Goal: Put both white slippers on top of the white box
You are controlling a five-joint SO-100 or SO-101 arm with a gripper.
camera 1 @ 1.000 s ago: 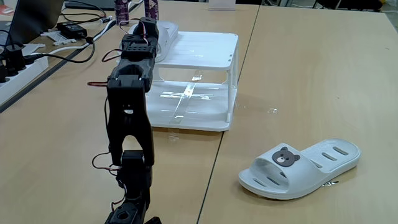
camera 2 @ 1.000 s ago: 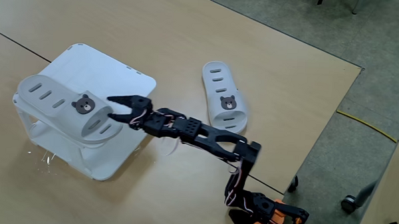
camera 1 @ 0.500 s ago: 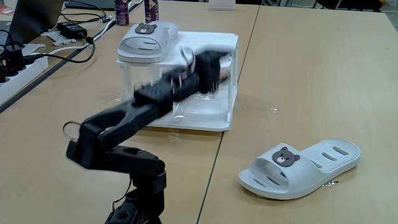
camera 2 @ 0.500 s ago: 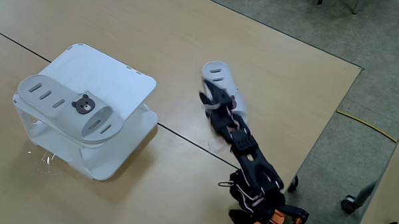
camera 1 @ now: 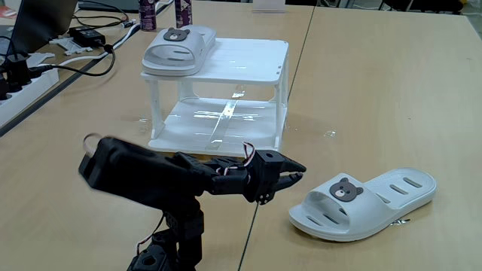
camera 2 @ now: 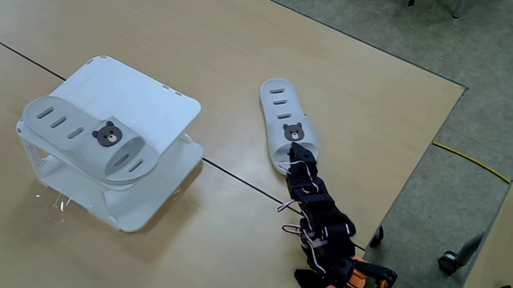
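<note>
One white slipper (camera 1: 181, 49) (camera 2: 81, 138) lies on the top of the white box (camera 1: 248, 60) (camera 2: 147, 93), at the corner nearest the cables. The other white slipper (camera 1: 376, 197) (camera 2: 281, 119) lies on the table, bear badge up. My gripper (camera 1: 300, 173) (camera 2: 296, 150) is stretched low over the table between box and slipper. Its tips are just short of the slipper's open-strap end, and its jaws stand a little apart with nothing between them.
A power strip (camera 1: 19, 86), black cables (camera 1: 90, 56) and a laptop (camera 1: 41, 22) sit at the far left in a fixed view, with bottles (camera 1: 162, 11) behind the box. The table edge (camera 2: 413, 179) runs close to the arm's base, with floor beyond.
The arm left the slipper on the box top, swung away from the box and dropped low. Its gripper now points at the slipper on the table.
</note>
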